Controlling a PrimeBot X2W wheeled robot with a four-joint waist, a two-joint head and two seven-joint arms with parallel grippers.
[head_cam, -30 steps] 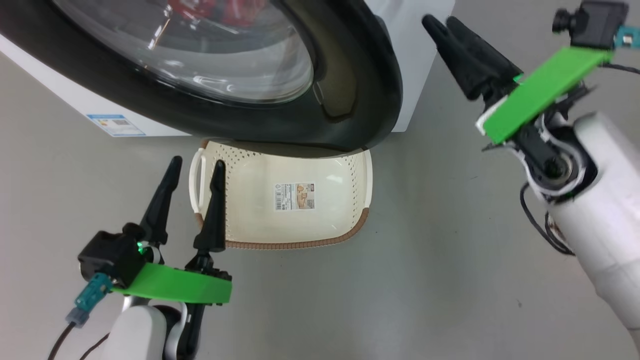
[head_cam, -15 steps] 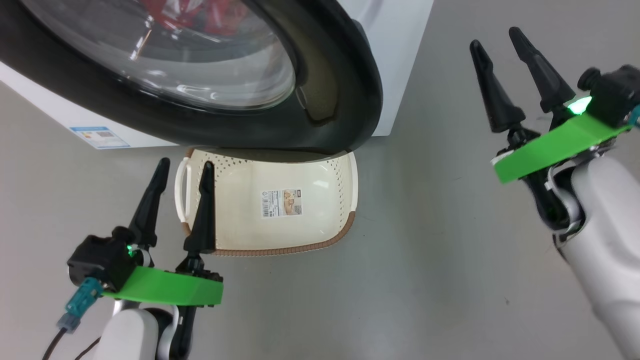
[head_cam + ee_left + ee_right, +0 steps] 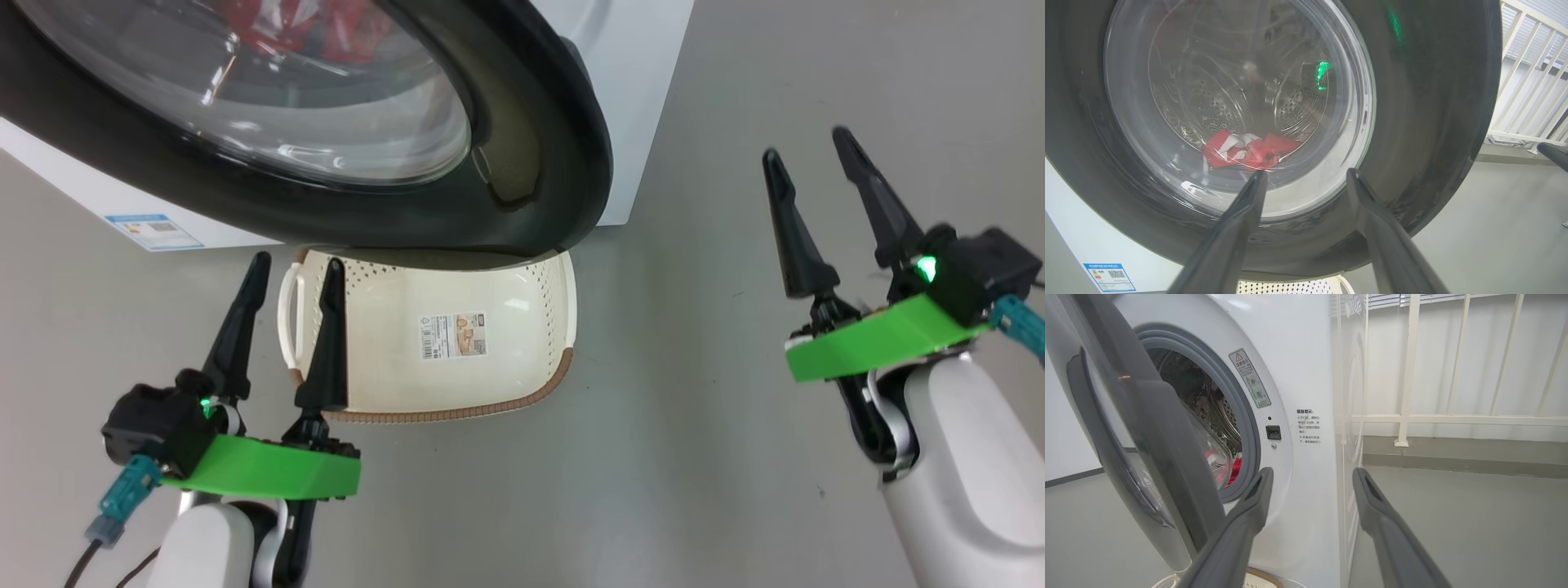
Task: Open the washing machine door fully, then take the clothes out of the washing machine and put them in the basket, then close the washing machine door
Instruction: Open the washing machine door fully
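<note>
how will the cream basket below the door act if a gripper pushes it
The basket looks like thin perforated plastic and holds nothing but a label, so it is probably light. On the smooth grey floor it would likely slide rather than resist. Being low and wide, it seems unlikely to tip.

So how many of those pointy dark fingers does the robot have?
4. The left arm's fingers, two of them, stand spread apart at lower left, by the basket. The right arm's fingers, two more, stand apart at the right, above the floor. None seems hidden.
</note>
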